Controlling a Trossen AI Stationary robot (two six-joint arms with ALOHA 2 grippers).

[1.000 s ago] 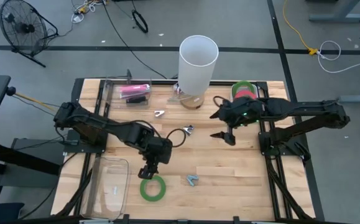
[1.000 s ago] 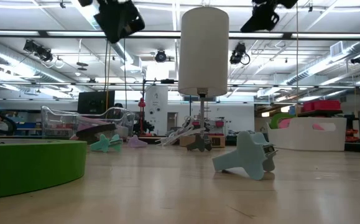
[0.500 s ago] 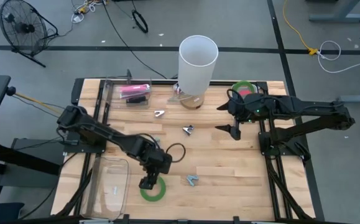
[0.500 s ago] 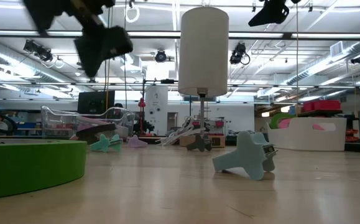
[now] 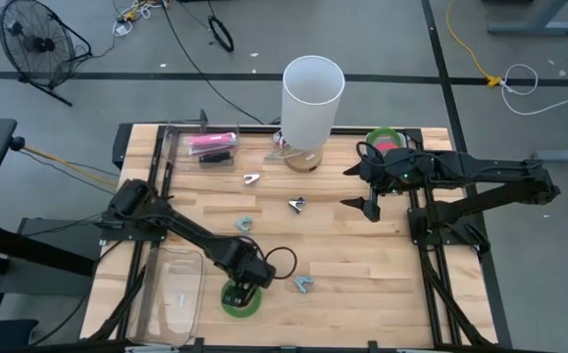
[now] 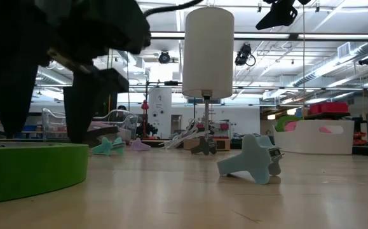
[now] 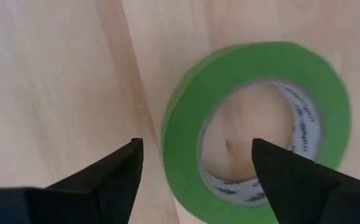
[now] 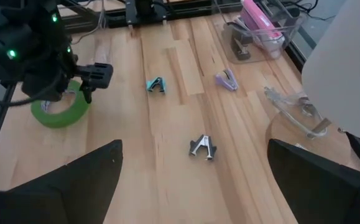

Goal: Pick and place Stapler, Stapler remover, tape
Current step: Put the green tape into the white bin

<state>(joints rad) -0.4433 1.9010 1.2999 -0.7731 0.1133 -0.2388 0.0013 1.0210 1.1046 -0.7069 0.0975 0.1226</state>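
On the wooden table [image 5: 362, 265], the left gripper [image 7: 195, 165], jaws spread astride the green tape's [image 7: 254, 127] rim, could skid it sideways on closing.

The left gripper [image 5: 241, 294] is lowered near the front edge of the table, fingers spread apart. The right gripper [image 5: 372, 208] hangs raised toward the back right, fingers wide.
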